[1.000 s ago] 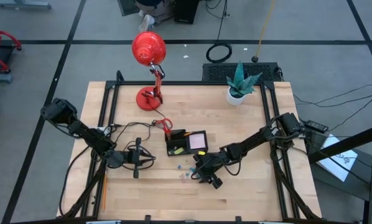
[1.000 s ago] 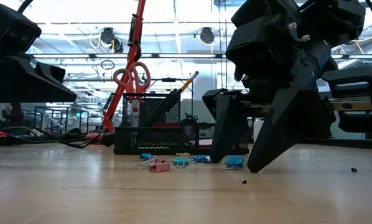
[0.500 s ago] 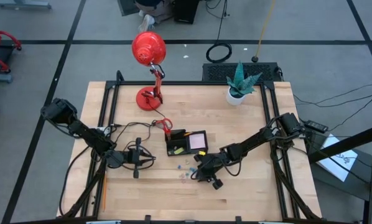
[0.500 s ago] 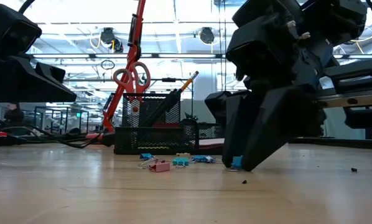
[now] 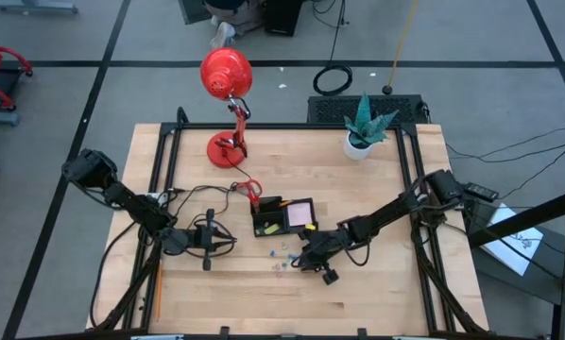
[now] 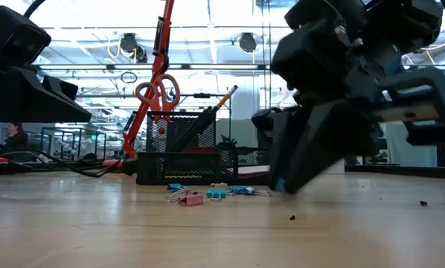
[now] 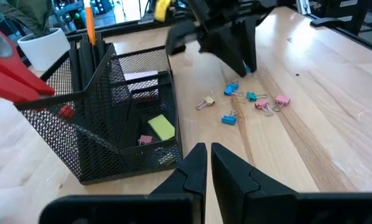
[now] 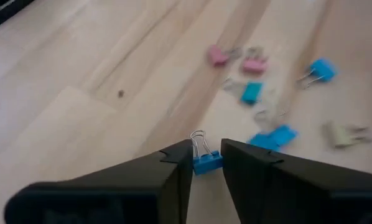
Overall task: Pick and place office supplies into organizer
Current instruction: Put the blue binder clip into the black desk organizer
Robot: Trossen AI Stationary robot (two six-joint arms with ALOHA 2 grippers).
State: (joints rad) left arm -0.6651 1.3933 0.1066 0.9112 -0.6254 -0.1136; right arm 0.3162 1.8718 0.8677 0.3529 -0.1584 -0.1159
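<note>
Right gripper (image 8: 206, 163): fingers nearly together, clamped on a small blue binder clip (image 8: 204, 159) with wire handles, held between the fingertips just above the wooden table (image 5: 377, 293). Remaining blue and pink clips (image 7: 251, 99) lie scattered beside the black mesh organizer (image 7: 120, 118). Left gripper (image 7: 204, 163): fingers almost together, nothing held. No legible writing is seen.

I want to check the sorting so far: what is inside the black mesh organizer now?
Inside the organizer lie a yellow-green piece, a small pink clip and a pale sticky-note pad. Black pens, an orange pencil and red scissors stand in it. The mesh hides their lower ends.
</note>
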